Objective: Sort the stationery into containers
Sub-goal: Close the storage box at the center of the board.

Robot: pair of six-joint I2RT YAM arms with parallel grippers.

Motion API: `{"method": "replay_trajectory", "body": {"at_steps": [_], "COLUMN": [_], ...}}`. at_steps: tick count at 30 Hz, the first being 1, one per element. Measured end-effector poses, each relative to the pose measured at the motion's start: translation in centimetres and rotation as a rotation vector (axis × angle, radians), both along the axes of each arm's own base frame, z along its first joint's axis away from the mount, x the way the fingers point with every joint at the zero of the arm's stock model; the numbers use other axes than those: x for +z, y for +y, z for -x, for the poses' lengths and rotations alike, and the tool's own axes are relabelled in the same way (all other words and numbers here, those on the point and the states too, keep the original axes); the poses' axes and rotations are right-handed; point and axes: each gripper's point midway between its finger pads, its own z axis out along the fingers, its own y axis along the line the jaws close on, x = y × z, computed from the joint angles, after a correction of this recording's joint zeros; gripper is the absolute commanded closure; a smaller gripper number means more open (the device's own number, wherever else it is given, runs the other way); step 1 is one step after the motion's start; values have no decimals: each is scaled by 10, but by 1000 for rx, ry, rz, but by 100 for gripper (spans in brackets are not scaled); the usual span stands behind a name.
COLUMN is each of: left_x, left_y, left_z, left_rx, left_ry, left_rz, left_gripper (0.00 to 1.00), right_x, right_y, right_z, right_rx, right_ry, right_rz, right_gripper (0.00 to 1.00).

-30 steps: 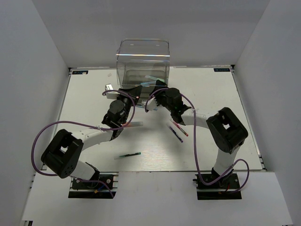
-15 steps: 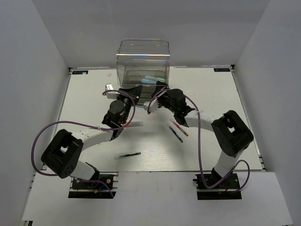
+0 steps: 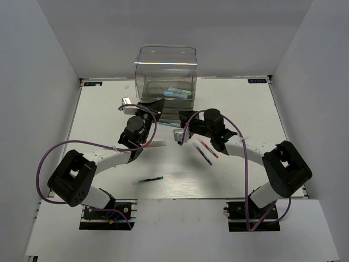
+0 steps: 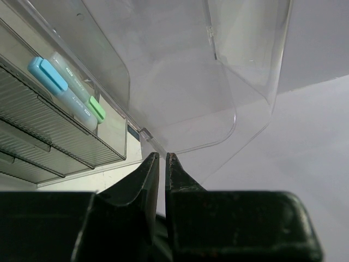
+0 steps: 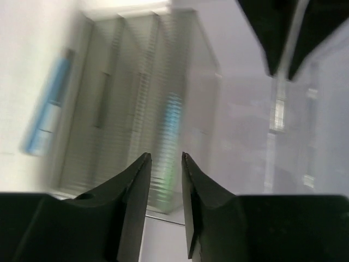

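The right wrist view is blurred: the drawer unit [image 5: 136, 98] shows only as pale ribs, and a light blue streak [image 5: 50, 106] at its left cannot be read as any one marker. Two dark tips [image 5: 260, 27] are cut off by the top edge. In the left wrist view the drawer unit runs out at the left edge, and I cannot tell if a clear edge sits between the closed fingers of the left claw [image 4: 162, 158]. From above, the pens [image 3: 206, 148] on the desk [image 3: 245, 109] are small but show coloured ends.

Our left hand [image 4: 162, 158] reaches forward, fingers pressed together. Our right hand [image 5: 165, 158] points leftward, fingers slightly parted. Both elbows bend outward.
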Motion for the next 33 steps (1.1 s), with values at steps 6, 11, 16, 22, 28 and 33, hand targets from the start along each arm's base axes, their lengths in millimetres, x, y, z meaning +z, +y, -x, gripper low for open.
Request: {"method": "replay_trajectory", "body": {"at_steps": [6, 11, 16, 22, 28, 33], "left_x": [0, 0, 0, 0, 0, 0], "left_y": [0, 0, 0, 0, 0, 0], "left_z": [0, 0, 0, 0, 0, 0], "left_rx": [0, -1, -1, -1, -1, -1], "left_ry": [0, 0, 0, 0, 0, 0], "left_rz": [0, 0, 0, 0, 0, 0], "left_gripper": [100, 100, 100, 100, 100, 100], "right_x": [-43, -61, -76, -109, -131, -149], "right_y": [4, 13, 27, 41, 49, 57], "right_z": [31, 52, 68, 84, 99, 101], "right_rx": [81, 136, 183, 191, 174, 122], "right_ry": [279, 515, 687, 870, 970, 1038], "right_rz": [34, 57, 71, 126, 158, 178], "right_gripper": [65, 36, 31, 30, 37, 40]}}
